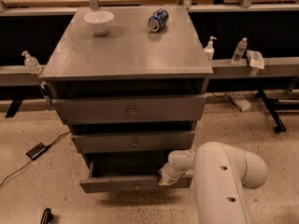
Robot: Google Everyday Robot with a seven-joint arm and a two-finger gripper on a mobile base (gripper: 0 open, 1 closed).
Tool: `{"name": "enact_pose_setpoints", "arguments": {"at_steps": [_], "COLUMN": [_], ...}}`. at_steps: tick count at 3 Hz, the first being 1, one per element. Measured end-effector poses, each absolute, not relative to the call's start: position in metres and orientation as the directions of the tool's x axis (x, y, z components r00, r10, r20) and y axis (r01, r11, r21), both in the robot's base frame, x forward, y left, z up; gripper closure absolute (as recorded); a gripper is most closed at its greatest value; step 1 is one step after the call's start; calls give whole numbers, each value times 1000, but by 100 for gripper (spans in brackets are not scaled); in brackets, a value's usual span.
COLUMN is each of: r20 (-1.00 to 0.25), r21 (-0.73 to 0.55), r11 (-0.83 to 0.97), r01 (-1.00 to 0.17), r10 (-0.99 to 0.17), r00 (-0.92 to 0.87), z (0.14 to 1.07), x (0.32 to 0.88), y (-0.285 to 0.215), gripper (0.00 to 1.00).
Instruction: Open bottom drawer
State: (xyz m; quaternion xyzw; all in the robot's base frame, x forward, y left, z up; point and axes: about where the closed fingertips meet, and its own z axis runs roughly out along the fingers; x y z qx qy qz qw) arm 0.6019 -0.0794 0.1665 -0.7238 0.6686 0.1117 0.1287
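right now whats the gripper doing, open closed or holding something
gripper: at the right end of the bottom drawer front, with the drawer partly pulled out; whether it is open, closed or gripping cannot be told.

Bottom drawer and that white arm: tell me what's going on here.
The robot's arm reaches in from the lower right, with its gripper at the right end of the bottom drawer front panel. That drawer stands partly pulled out, its dark inside showing, while the middle drawer and top drawer sit further back. On the cabinet top are a white bowl and a blue can lying on its side.
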Motion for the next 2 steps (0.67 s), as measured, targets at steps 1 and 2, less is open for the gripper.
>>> {"name": "enact_pose_setpoints", "arguments": {"at_steps": [1,2], "r20": [-335,-337], "r21": [-32,-18], "r11": [-75,-81], "r01": [-997,-997], "r10": [-939,-938], "r00": [81,82], "z": [165,161], "x": [598,585], "y": [-79,-77], "gripper": [100,100]}}
